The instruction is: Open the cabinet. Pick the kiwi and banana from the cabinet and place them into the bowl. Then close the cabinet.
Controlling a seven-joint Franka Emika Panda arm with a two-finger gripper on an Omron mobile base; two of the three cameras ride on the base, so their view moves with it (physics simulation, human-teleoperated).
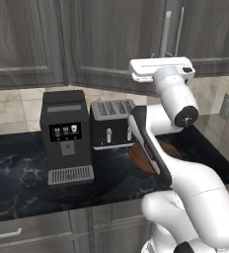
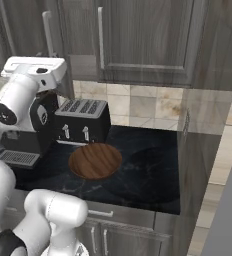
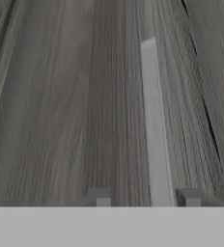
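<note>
End effector [image 3: 147, 198], fingers apart, straddles a cabinet [image 1: 116, 39] handle [image 3: 154, 125], gripping nothing; bowl [image 2: 95, 161] sits near the toaster [image 2: 83, 121]. No legible writing.

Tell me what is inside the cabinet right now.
Nothing inside can be seen: the left cabinet door is only partly open, hiding shelf and contents. In the hand view the gripper straddles a silver handle. The bowl on the counter holds nothing.

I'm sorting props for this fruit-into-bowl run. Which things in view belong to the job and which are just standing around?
Belongs to the job:
- cabinet, left door partly open
- its silver handle, between the open fingers
- bowl on the counter, nothing in it

Just standing around:
- toaster
- coffee machine
- drawers under the counter
</note>
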